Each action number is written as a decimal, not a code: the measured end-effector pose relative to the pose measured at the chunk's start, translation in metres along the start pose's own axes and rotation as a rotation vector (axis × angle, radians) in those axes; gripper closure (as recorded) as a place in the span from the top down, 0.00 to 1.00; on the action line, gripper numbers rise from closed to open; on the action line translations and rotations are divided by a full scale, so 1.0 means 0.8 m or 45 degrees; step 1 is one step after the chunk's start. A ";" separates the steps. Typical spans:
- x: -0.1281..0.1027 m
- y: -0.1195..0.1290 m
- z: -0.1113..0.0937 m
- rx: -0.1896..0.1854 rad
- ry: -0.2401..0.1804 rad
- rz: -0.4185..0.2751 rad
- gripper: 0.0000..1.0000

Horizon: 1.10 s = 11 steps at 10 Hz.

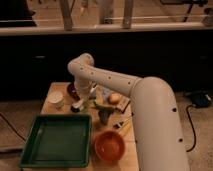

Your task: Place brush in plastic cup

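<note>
My gripper (pixel 83 101) hangs from the white arm (pixel 100 77) low over the left-middle of the wooden table (pixel 49 102). A small brush (pixel 77 106) with a black head lies or hangs right at the gripper's tip; I cannot tell whether it is gripped. A white cup (pixel 56 99) stands upright just left of the gripper. A darker greyish cup (pixel 104 115) stands to its right, with greenish things around its top.
A green tray (pixel 55 141) fills the front left. An orange bowl (pixel 110 146) sits front centre. A dark red bowl (pixel 72 90) is behind the gripper. Yellow-handled utensils (pixel 125 128) and a pale round object (pixel 114 98) lie to the right.
</note>
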 end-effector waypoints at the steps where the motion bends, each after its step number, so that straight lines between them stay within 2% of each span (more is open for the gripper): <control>1: 0.001 0.000 0.001 -0.002 -0.003 0.028 0.00; 4: 0.002 -0.002 0.003 -0.004 -0.015 0.118 0.00; 11: -0.003 -0.009 0.005 -0.014 -0.022 0.151 0.00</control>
